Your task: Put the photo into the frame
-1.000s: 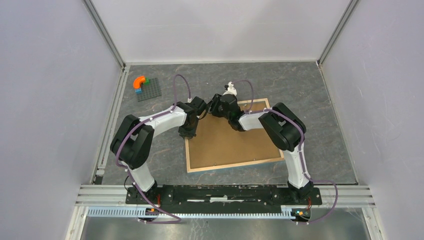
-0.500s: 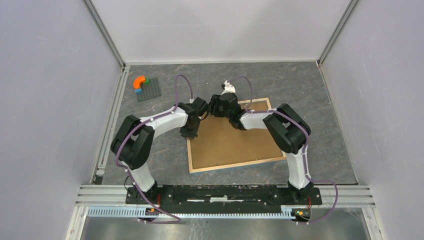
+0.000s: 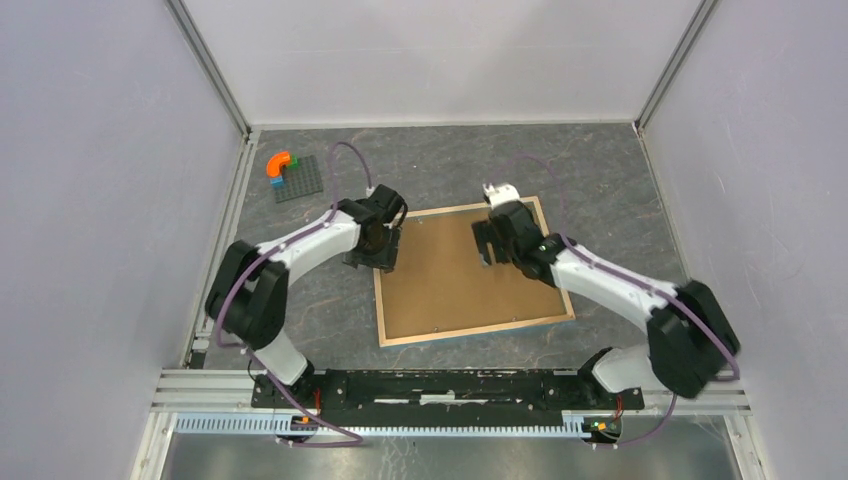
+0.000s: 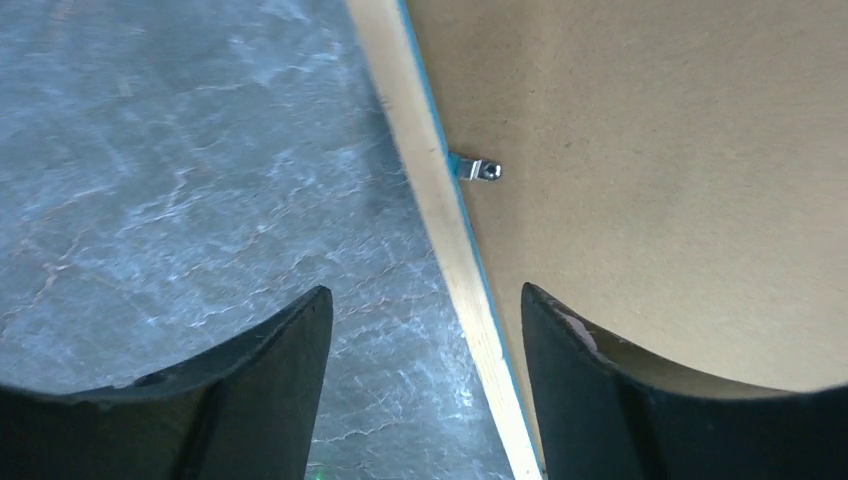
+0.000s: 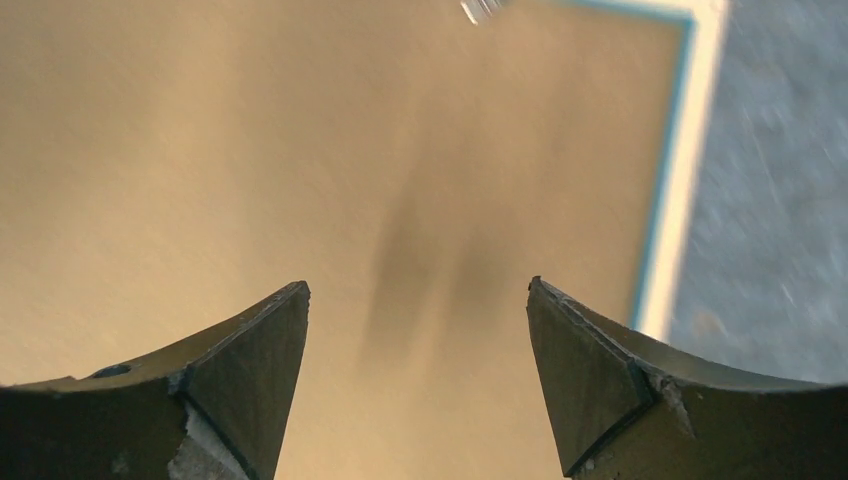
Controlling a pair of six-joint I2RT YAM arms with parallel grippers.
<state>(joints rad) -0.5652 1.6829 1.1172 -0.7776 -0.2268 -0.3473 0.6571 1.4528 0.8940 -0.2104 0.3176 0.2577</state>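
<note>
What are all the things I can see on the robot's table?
table: one, grey marbled, under everything
frame: one, light wood with a blue edge, flat mid-table
board: one, brown, filling the frame
clips: at least two, silver, along the frame's rim
plate: one, dark grey, far left corner
blocks: small cluster, orange, blue, green, at the plate's left edge
left gripper: one, black, open, over the frame's left rim
right gripper: one, black, open, over the board
</note>
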